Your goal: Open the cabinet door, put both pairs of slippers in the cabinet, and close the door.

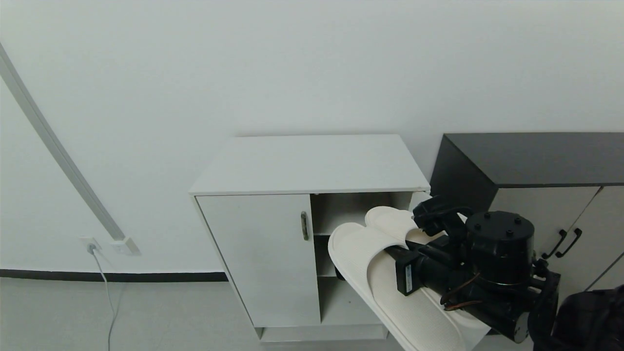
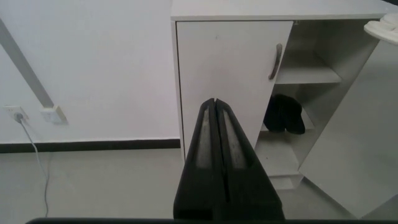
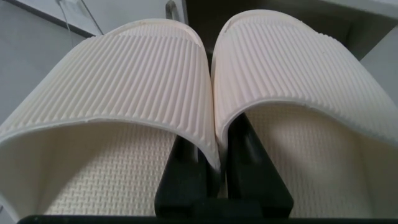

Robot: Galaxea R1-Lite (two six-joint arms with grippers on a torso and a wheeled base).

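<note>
Right fingers [image 3: 184, 169] clamp 2 ribbed cream slippers [image 3: 143, 81] (rounded toes) before white cabinet [image 1: 307, 165]; left fingers [image 2: 204, 144] pressed together.

Cabinet [image 1: 307, 165] at frame centre, 1 pair of slippers [image 1: 356, 253] before its open right half, second cabinet [image 1: 536, 156] at right, wall socket [image 1: 90, 243] lower left.

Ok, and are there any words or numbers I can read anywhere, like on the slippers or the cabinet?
Small label on the black block behind the slippers: too small to read.
Slippers: no print, just ridges.
White cabinet: no words or numbers.
So there is nothing here that can be read.
</note>
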